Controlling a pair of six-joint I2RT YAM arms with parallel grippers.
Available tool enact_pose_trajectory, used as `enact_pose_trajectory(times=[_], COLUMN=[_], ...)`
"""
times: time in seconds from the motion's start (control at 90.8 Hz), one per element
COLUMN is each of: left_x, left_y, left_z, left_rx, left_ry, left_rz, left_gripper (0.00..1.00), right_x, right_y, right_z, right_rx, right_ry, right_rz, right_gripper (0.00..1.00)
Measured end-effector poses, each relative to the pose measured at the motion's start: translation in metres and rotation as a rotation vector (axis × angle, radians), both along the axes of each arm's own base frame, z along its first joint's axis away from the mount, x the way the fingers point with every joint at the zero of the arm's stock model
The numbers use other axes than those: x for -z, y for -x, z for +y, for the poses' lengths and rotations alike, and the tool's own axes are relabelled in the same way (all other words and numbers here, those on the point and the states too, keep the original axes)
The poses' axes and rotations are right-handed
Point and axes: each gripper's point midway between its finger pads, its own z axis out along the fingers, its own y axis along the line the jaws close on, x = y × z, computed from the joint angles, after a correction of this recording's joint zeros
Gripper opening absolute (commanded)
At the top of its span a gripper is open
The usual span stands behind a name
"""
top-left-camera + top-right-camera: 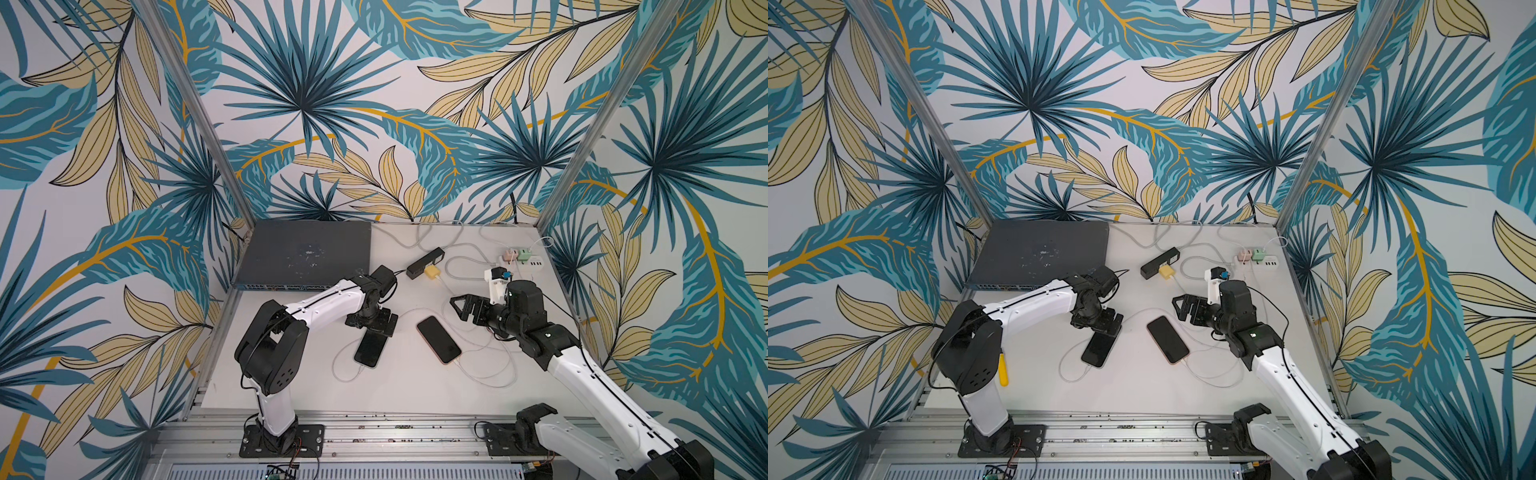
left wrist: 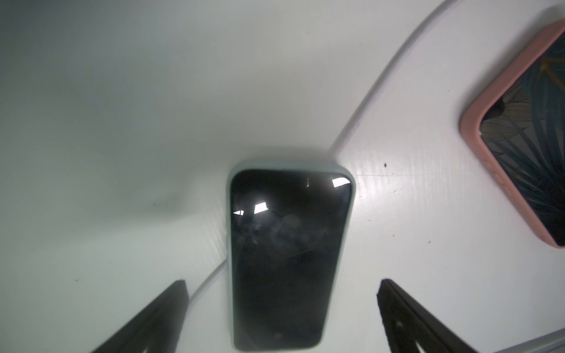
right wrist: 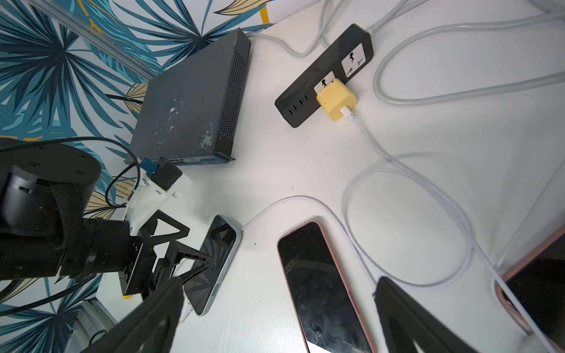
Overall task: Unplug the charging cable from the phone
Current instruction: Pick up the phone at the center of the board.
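Note:
Two phones lie face up on the white table. One has a pale case (image 1: pixel 369 350) (image 2: pixel 290 253), and a white cable (image 1: pixel 338 368) enters its near end. My left gripper (image 1: pixel 374 323) (image 2: pixel 282 285) stands open directly over this phone, a finger on each side of it, touching nothing. The pink-cased phone (image 1: pixel 438 338) (image 3: pixel 318 284) lies in the middle with a white cable (image 1: pixel 469 372) plugged into its near end. My right gripper (image 1: pixel 459 309) (image 3: pixel 278 282) hovers open and empty above the table, just beyond the pink phone's far end.
A dark grey network box (image 1: pixel 303 253) fills the back left. A black power strip (image 1: pixel 424 262) holds a yellow charger (image 1: pixel 432 273). A white strip with pink and green adapters (image 1: pixel 521 259) sits back right. Loose white cables (image 3: pixel 428 189) loop between them. Another pink-cased phone (image 3: pixel 538 284) shows under the right arm.

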Motion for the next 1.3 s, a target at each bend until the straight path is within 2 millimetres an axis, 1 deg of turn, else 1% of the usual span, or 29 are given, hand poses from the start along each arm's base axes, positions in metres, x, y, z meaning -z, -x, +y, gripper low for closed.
enact_pose_trajectory(times=[0.154, 0.452, 0.606, 1.047, 1.3], left_x=[0.0, 0.0, 0.001, 0.024, 0.029], left_y=[0.001, 0.001, 0.001, 0.001, -0.002], left_z=[0.0, 0.0, -0.001, 0.0, -0.001], left_rx=[0.004, 0.005, 0.006, 0.005, 0.004], left_ry=[0.001, 0.003, 0.002, -0.033, -0.036], left_rz=[0.003, 0.005, 0.005, 0.045, 0.044], left_gripper=[1.0, 0.99, 1.0, 1.0, 1.0], right_x=[0.006, 0.008, 0.009, 0.012, 0.012], right_y=[0.003, 0.004, 0.006, 0.01, 0.009], right_z=[0.001, 0.005, 0.008, 0.015, 0.014], right_rx=[0.001, -0.004, -0.009, -0.013, -0.003], right_ry=[-0.002, 0.013, 0.018, 0.034, 0.038], right_rz=[0.018, 0.015, 0.013, 0.017, 0.017], right_gripper=[1.0, 0.99, 0.99, 0.99, 0.99])
